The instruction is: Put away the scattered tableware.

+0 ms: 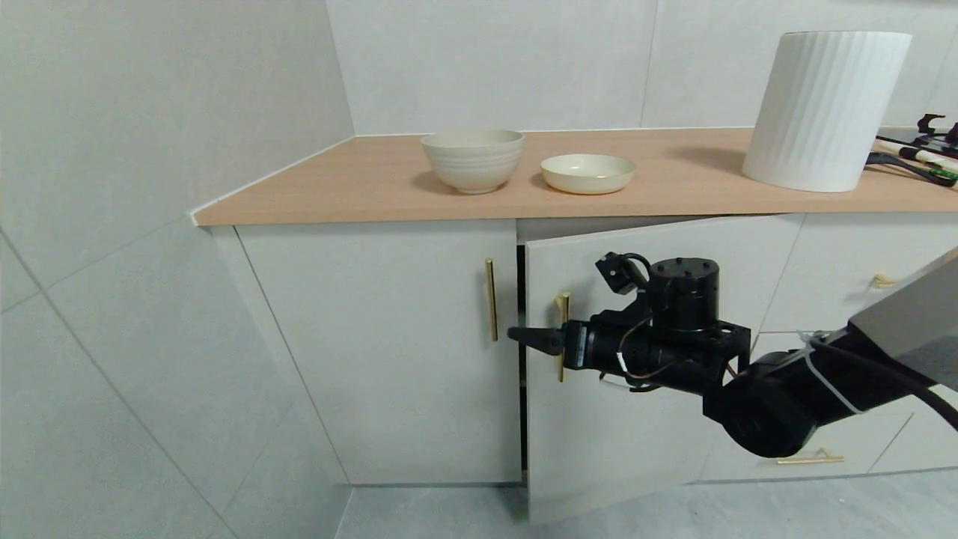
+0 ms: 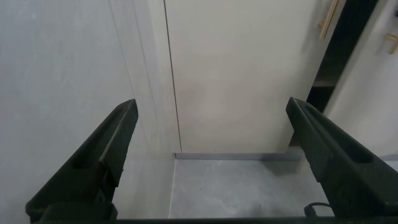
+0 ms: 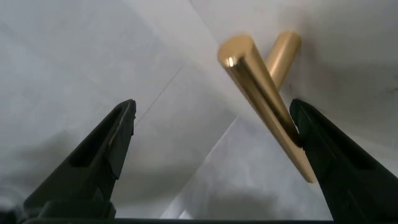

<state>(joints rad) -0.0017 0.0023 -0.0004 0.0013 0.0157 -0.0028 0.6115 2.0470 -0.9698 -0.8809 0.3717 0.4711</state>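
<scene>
A ribbed beige bowl [image 1: 471, 159] and a shallow cream plate [image 1: 589, 173] stand side by side on the wooden counter [image 1: 337, 187]. Below them the right-hand cabinet door [image 1: 621, 419] hangs slightly ajar. My right gripper [image 1: 533, 338] is level with that door's gold handle [image 1: 563, 337], at the door's opening edge. In the right wrist view the right gripper [image 3: 211, 155] is open, and the gold handle [image 3: 264, 93] lies between the fingers, close to one of them. My left gripper [image 2: 211, 155] is open with nothing in it, low in front of the left cabinet door [image 2: 242, 74].
A tall white ribbed container [image 1: 823, 108] stands on the counter at the right, with several utensils [image 1: 917, 153] behind it. The left cabinet door [image 1: 374, 344] is closed and has its own gold handle [image 1: 490, 299]. A tiled wall [image 1: 112, 262] bounds the left side, and drawers [image 1: 876, 277] lie to the right.
</scene>
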